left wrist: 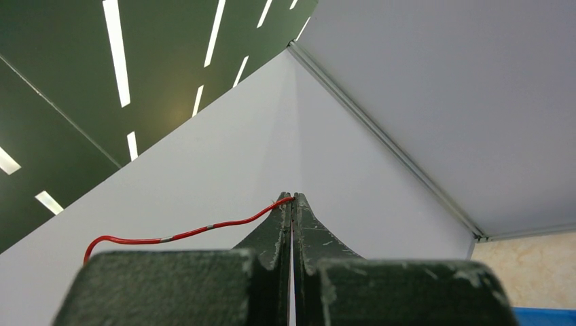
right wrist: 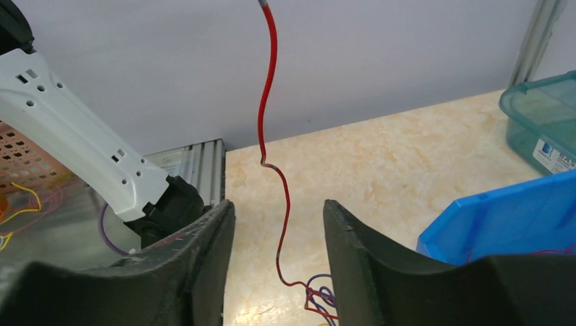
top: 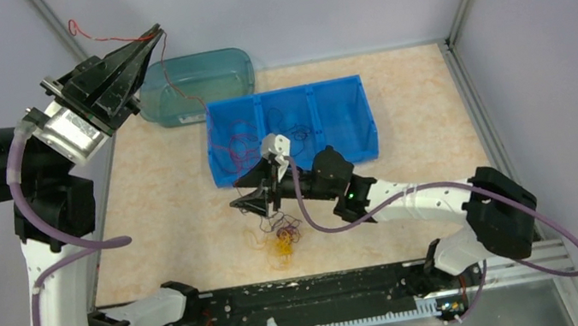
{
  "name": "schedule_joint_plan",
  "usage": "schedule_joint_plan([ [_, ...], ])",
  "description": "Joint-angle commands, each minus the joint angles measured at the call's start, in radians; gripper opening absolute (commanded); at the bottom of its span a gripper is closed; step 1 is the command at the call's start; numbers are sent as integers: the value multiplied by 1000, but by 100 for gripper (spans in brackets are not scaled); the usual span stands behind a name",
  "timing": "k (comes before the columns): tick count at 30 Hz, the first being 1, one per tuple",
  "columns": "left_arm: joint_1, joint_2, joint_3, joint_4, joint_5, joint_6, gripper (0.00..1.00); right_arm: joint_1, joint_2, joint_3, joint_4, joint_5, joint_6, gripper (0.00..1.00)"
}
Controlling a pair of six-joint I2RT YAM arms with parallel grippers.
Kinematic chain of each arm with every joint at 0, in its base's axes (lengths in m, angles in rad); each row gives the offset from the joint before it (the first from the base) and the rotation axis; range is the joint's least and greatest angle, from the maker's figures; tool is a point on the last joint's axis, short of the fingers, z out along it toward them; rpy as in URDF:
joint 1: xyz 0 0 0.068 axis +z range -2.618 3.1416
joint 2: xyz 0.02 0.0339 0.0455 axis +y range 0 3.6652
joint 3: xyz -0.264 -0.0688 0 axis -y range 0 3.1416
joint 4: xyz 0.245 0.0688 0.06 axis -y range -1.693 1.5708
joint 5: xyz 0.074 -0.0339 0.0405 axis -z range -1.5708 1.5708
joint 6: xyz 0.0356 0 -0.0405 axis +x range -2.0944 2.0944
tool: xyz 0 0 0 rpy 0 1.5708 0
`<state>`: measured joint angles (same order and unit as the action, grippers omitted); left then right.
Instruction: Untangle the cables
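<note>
Left hand [top: 155, 36] is up high, left of and beyond the blue bin [top: 343, 86], and closed flat on the end of the red wire [left wrist: 204, 231], with a short tail sticking out sideways. From that pinch the wire drops towards the near-left corner of the bin. There it passes between the fingers of the right hand [right wrist: 278, 204], which are open on either side of it and not pinching. Below them it joins the clump [top: 283, 240] of yellow-orange and dark purple strands on the counter [top: 161, 199], just in front of the bin. More loose strands lie inside the bin.

Risks, as judged:
- The wire is thin and slick-coated, so it may slip out of the flat pinch if pulled hard.
- If the right hand closes off-line it could miss the wire.
- A pull could drag the whole light clump upward instead of freeing one strand, or snag it on the bin's rim.

Materials:
- The wires are springy and kinked, and hold their curls.
- The bin is rigid moulded plastic.
- The teal tub [top: 235, 58] behind the bin is translucent.
- The counter is smooth, with a marbled look.
</note>
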<state>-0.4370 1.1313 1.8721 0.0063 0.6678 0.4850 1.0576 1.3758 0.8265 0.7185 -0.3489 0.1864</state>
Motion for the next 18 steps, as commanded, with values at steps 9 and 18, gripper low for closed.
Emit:
schedule_joint_plan([
  [9,-6,42,123,65,-11,-9,0,9,186,-81,287,21,137,34],
  [18,-6,69,199,111,-50,28,0,8,269,-183,395,91,169,29],
])
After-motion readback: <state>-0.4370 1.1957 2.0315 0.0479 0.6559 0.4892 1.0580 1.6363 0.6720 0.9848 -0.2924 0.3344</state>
